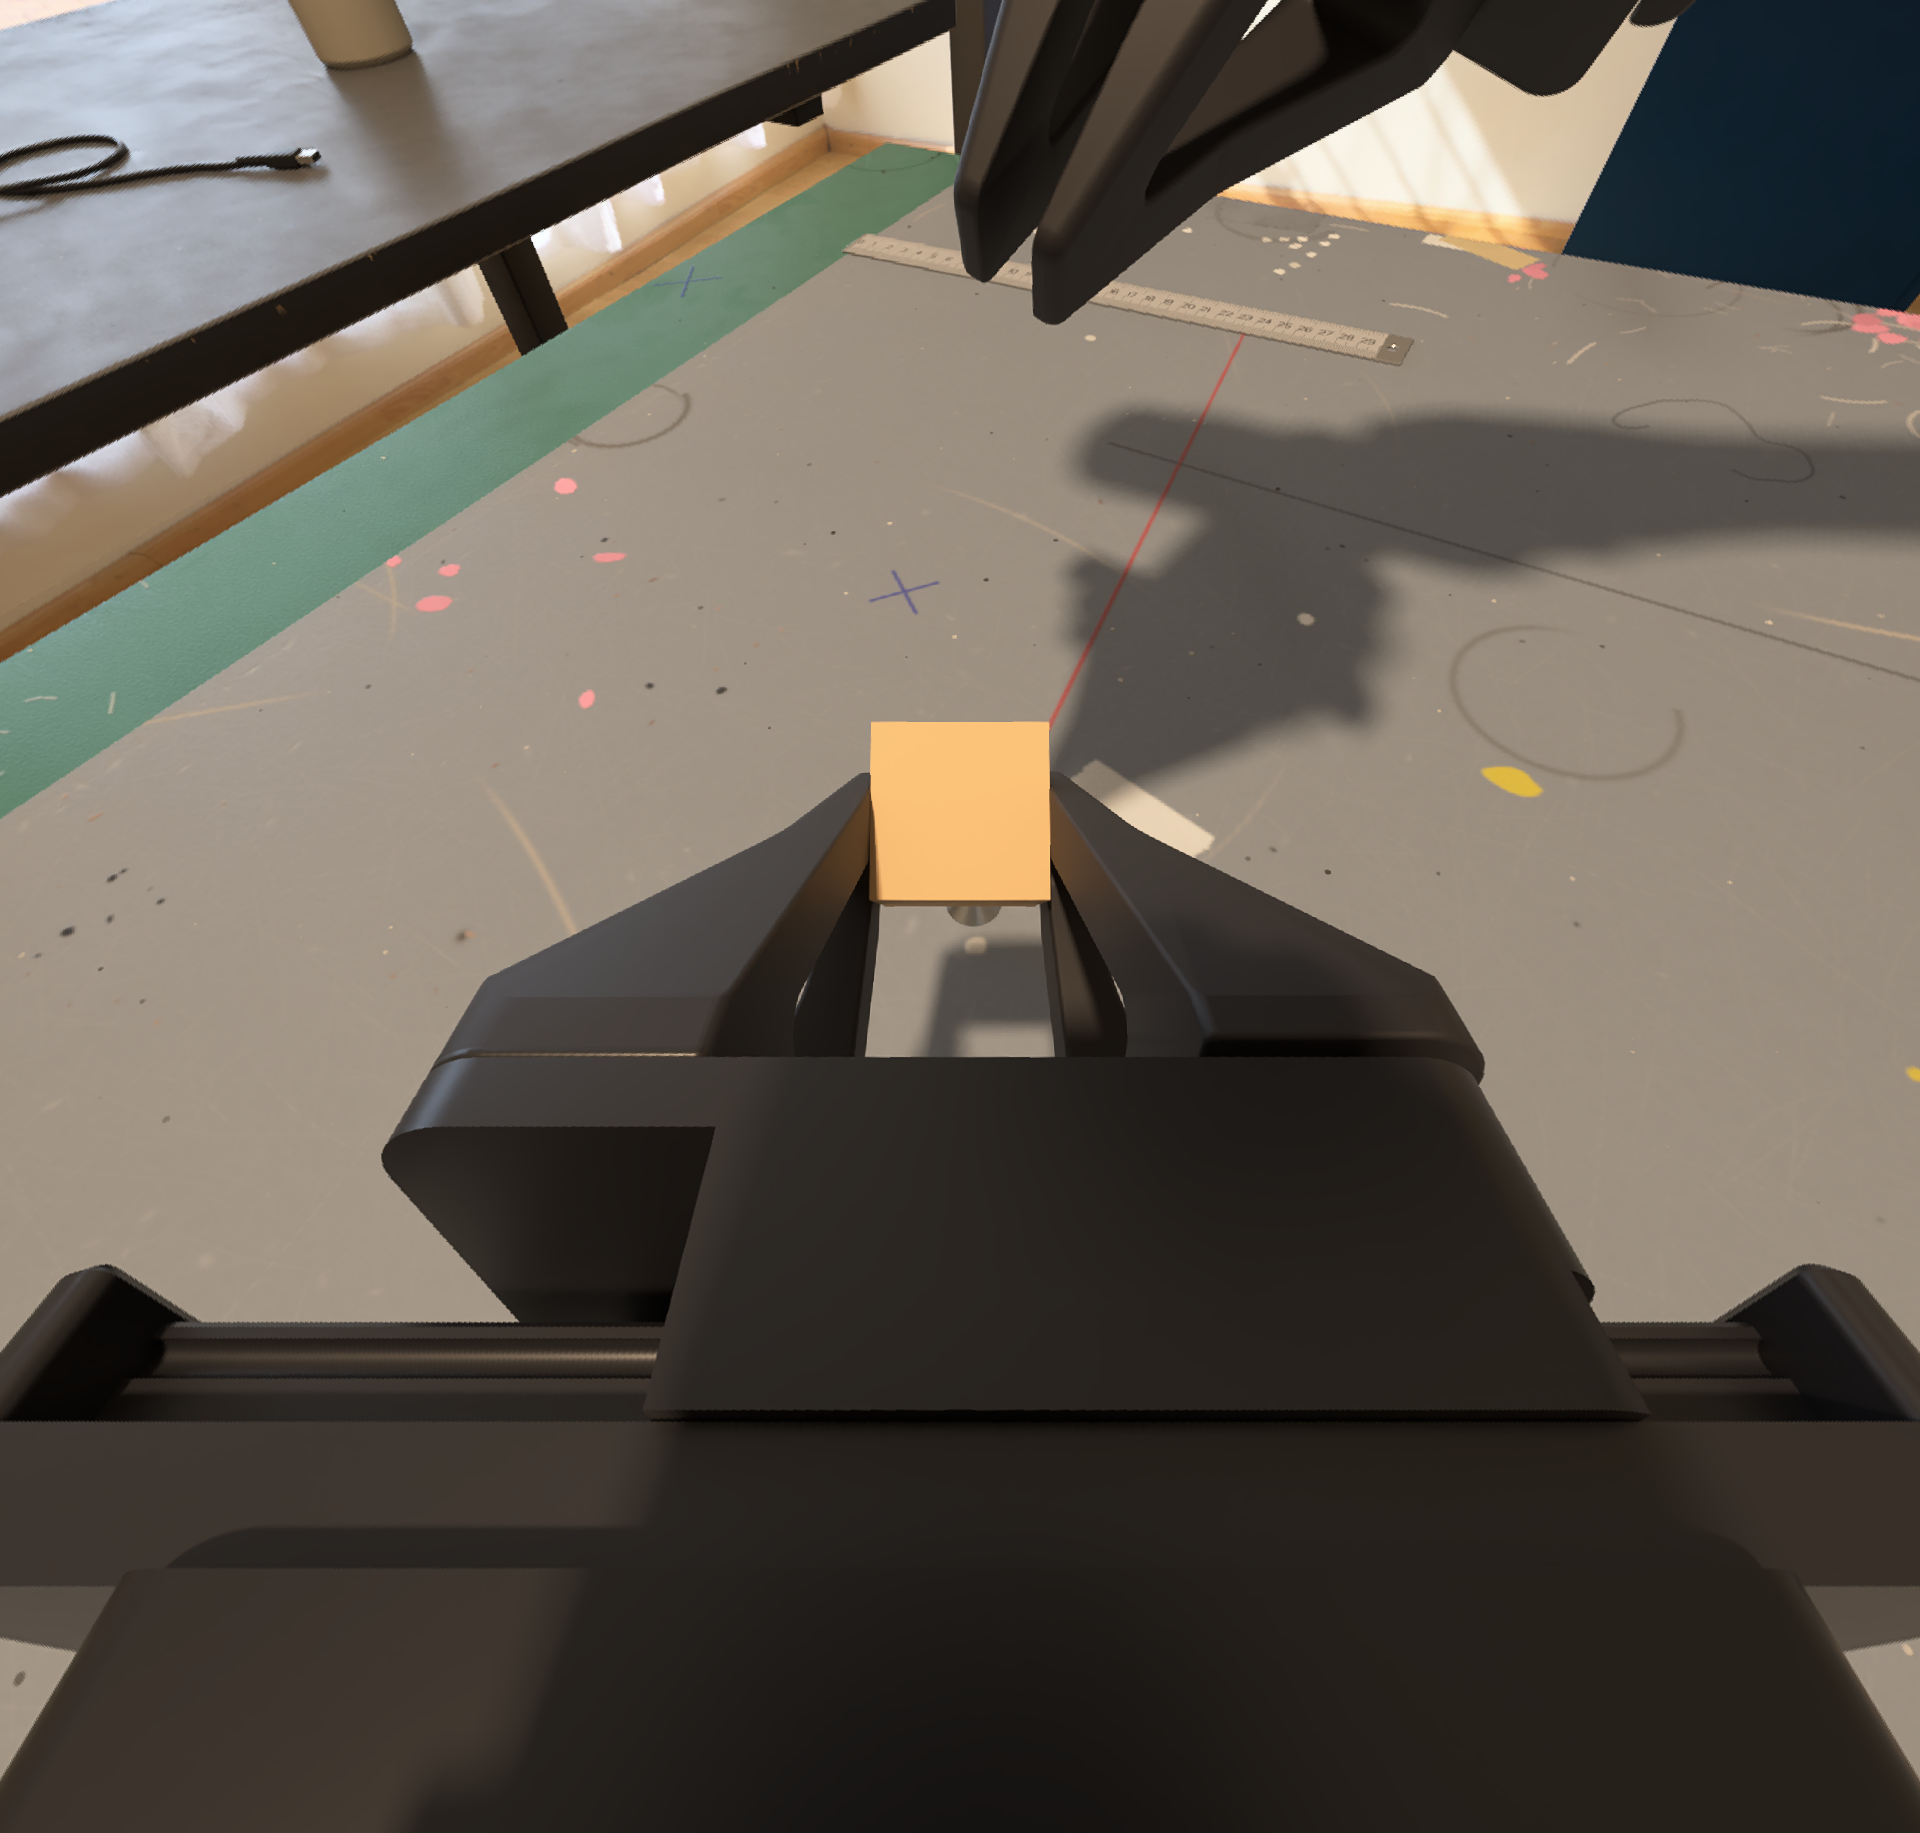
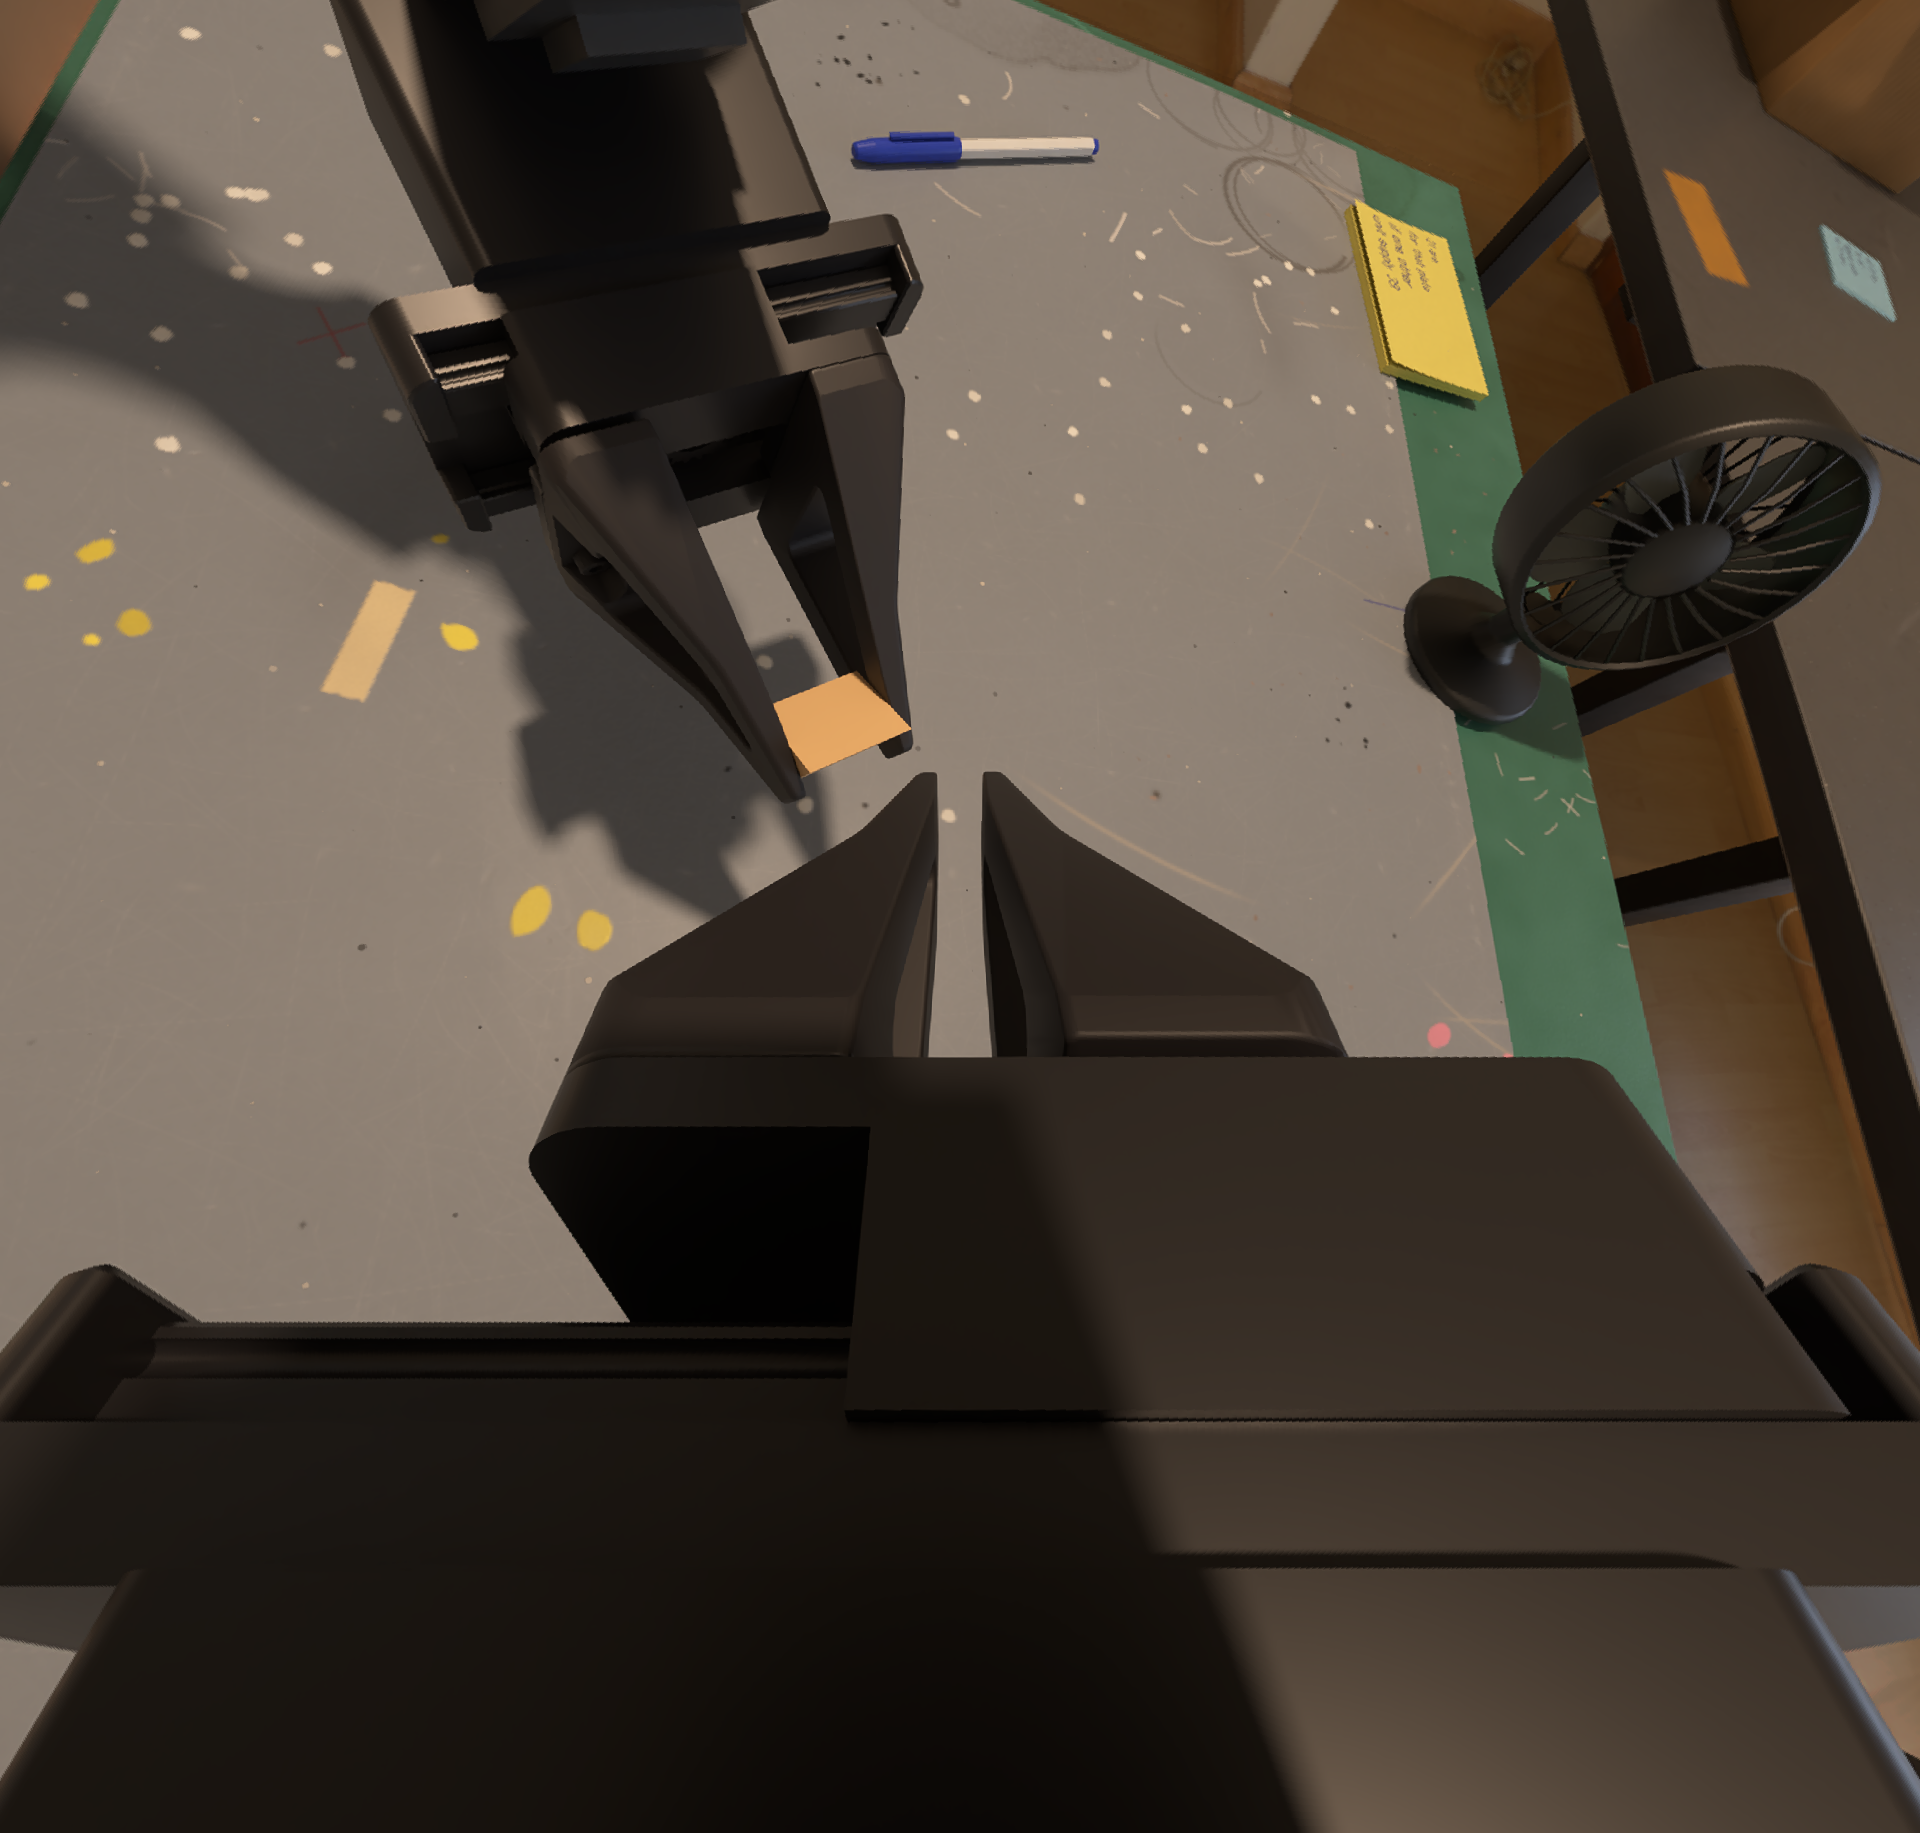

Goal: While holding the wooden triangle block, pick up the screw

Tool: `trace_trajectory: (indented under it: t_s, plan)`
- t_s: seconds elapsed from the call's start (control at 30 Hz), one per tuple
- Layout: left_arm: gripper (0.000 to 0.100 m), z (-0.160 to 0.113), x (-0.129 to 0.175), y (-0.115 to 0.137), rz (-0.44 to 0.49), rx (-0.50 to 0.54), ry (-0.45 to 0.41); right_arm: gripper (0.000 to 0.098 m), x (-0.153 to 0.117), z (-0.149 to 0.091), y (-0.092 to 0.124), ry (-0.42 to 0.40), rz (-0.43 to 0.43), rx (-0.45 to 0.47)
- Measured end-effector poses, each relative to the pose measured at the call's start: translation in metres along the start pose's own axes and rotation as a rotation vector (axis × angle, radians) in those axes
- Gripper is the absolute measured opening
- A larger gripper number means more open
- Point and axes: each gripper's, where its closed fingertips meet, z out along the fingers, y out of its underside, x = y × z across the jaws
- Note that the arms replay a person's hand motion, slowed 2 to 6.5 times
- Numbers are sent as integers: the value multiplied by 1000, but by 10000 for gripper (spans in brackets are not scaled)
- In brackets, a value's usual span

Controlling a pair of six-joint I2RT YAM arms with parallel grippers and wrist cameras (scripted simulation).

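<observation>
Gripping wooden triangle block point(image 1: 958, 812), left pincer point(image 1: 958, 827) hangs mid-table point(image 1: 312, 952).

Both grippers, left gripper point(image 1: 959, 827) and right gripper point(image 2: 959, 796), are matte black. Each carries two tapered, wedge-shaped fingers point(image 2: 883, 910) on a ribbed slide rail point(image 2: 468, 365).

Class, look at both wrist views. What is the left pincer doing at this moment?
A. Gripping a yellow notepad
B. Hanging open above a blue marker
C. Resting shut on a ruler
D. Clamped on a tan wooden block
D: the left pincer has a finger pressed against each side of the wooden triangle block, and the right wrist view shows the same block between its tips.
</observation>
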Motion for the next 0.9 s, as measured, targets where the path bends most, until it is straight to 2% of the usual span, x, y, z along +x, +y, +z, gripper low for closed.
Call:
trace_trajectory:
  t_s: [0.9]
  plan:
    - [254, 0, 0, 0, 0, 0, 2, 113, 3, 1, 1, 23, 10, 3]
